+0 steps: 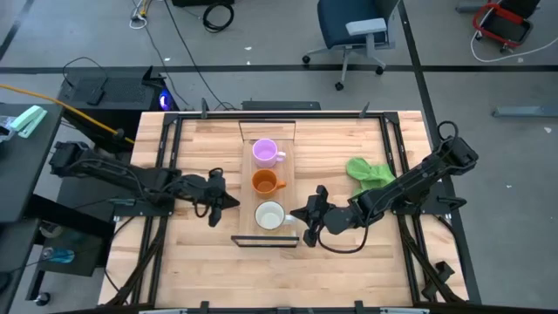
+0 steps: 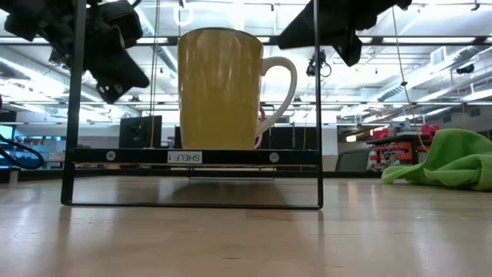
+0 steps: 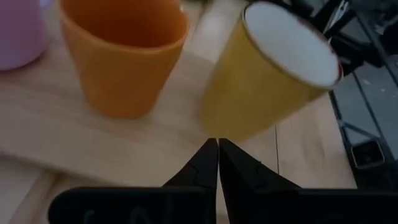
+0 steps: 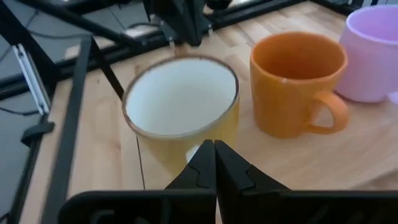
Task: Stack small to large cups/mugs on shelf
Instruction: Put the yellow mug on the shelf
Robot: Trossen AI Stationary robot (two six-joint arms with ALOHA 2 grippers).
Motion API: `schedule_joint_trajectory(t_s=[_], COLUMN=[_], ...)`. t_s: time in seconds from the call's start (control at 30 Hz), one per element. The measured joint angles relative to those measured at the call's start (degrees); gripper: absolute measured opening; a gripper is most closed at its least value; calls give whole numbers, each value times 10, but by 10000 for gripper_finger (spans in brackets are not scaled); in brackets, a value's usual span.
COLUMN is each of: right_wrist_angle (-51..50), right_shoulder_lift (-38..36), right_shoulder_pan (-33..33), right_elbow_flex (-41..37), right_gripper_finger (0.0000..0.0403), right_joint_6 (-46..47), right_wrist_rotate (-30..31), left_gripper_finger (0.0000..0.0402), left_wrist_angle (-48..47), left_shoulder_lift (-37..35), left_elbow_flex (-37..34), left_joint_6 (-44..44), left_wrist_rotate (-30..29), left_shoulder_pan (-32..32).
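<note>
Left gripper: your left gripper (image 1: pixel 234 201) sits just off the shelf's left edge, level with the gap between the orange mug and the yellow mug; its fingers (image 3: pixel 205 163) are pressed together on nothing.
Right gripper: your right gripper (image 1: pixel 291 215) is at the handle side of the yellow mug, tips close to it; its fingers (image 4: pixel 204 163) are pressed together too, and you cannot tell whether they touch the handle.
Yellow mug: the mug nearest you (image 1: pixel 269 215) is yellow outside with a pale inside, upright on the front end of the shelf, handle towards the right arm.
Orange mug: the orange mug (image 1: pixel 265 182) stands upright in the middle of the shelf, just behind the yellow one and apart from it, handle to the right.
Purple mug: the light purple mug (image 1: pixel 265 152) stands at the back end, handle to the right.
Shelf: the narrow wooden shelf (image 1: pixel 289 196) with a black frame runs front to back down the table's centre, carrying all three mugs in a row.
Cloth: a green cloth (image 1: pixel 368 171) lies crumpled on the table (image 1: pixel 209 253), right of the shelf, well apart from the mugs.
</note>
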Motion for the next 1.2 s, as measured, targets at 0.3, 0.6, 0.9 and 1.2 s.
schedule_joint_trajectory(t_s=[0.3,0.6,0.9,1.2], right_wrist_angle=[17,54,65,75], right_shoulder_lift=[20,43,43,43], right_shoulder_pan=[-3,-13,-30,-46], right_elbow_flex=[-1,0,0,0], right_gripper_finger=[0,0,0,0], right_joint_6=[-3,-13,-21,-41], right_wrist_rotate=[-9,-21,-39,-65], left_gripper_finger=[10,26,14,20], left_wrist_angle=[65,101,141,148], left_shoulder_lift=[46,61,103,106], left_elbow_flex=[0,0,0,0], left_joint_6=[1,1,1,1], left_wrist_rotate=[24,24,24,39], left_shoulder_pan=[0,-1,-2,-2])
